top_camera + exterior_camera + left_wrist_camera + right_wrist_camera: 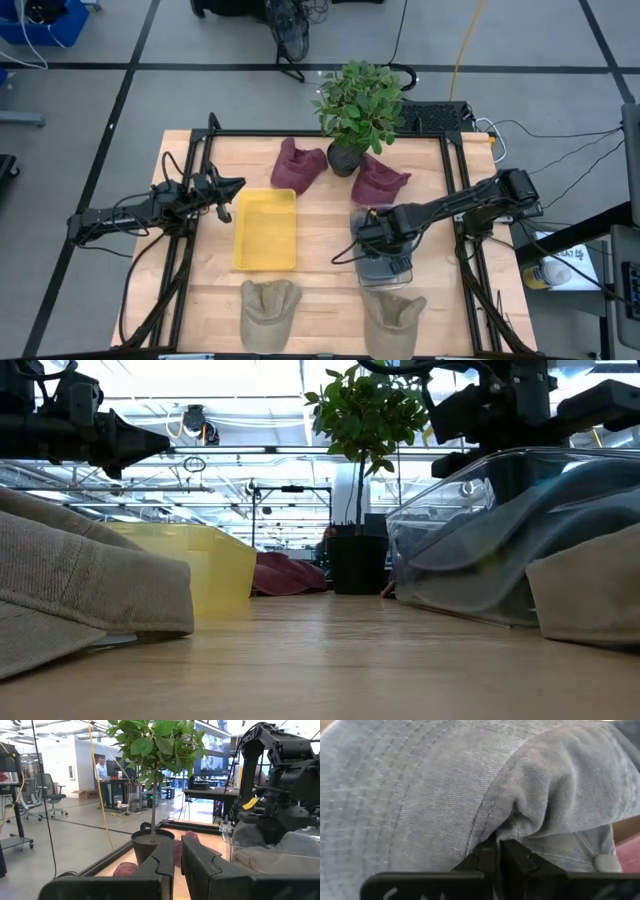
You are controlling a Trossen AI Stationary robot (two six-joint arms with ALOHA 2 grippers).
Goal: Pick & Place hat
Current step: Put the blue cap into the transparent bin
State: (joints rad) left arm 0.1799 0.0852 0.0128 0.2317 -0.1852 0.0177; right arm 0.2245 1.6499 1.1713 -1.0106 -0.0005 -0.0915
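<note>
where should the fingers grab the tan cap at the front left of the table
Probably at the rounded crown of the tan fabric cap, coming straight down from above. It lies flat on the wooden table with its brim toward the front edge; the soft crown can bunch into a pinchable fold, while the flat brim offers little to close on. The left gripper is nearer.

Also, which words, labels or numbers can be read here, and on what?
White marks on the dark bar of the right gripper, which pinches the grey denim hat: cut off, unreadable.
Small yellow tag on the right arm: too small.
White label right of the table: blurred.
Left gripper, beside the yellow plastic tray: no text.
</note>
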